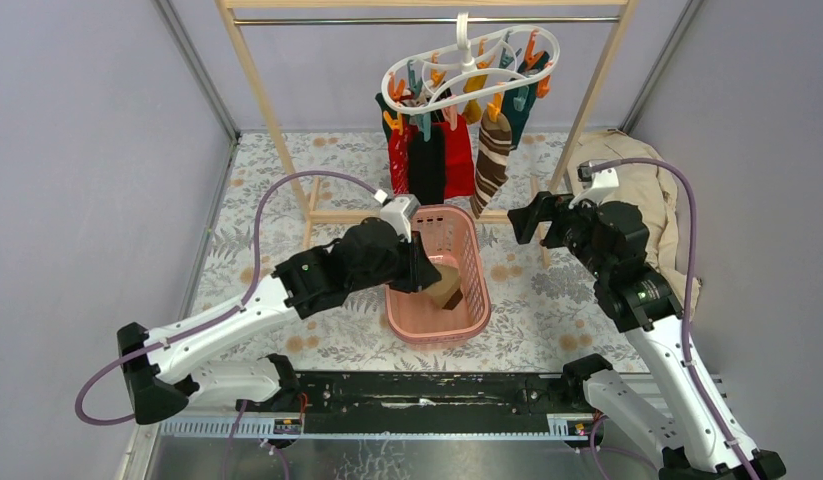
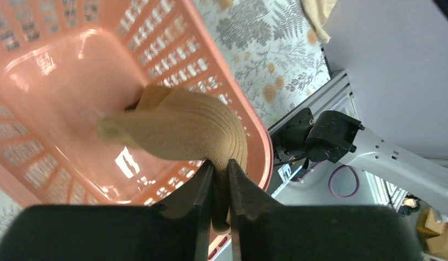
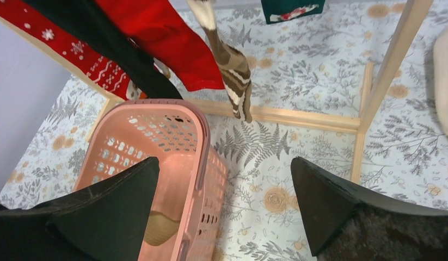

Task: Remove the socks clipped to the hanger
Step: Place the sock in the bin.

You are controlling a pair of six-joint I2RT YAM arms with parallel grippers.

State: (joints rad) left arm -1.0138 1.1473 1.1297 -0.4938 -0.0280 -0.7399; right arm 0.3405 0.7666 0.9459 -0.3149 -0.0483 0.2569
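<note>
The white hanger (image 1: pixel 467 72) with orange and teal clips hangs from the wooden rack's rail. Red (image 1: pixel 457 160), black (image 1: pixel 425 165), striped (image 1: pixel 492 150) and dark teal (image 1: pixel 520 105) socks hang from it. My left gripper (image 1: pixel 427 272) is shut on an olive-brown sock (image 2: pixel 183 128) and holds it inside the pink basket (image 1: pixel 472 240). My right gripper (image 1: pixel 522 215) is open and empty, right of the basket and below the striped sock (image 3: pixel 232 68). The red sock (image 3: pixel 167 43) and black sock (image 3: pixel 118 49) show in the right wrist view.
The wooden rack (image 1: pixel 262 95) stands behind the basket, its base bars (image 3: pixel 298 117) on the floral mat. A beige garment (image 1: pixel 652 195) lies at the far right. The pink basket's rim (image 3: pixel 200 141) is just left of my right gripper.
</note>
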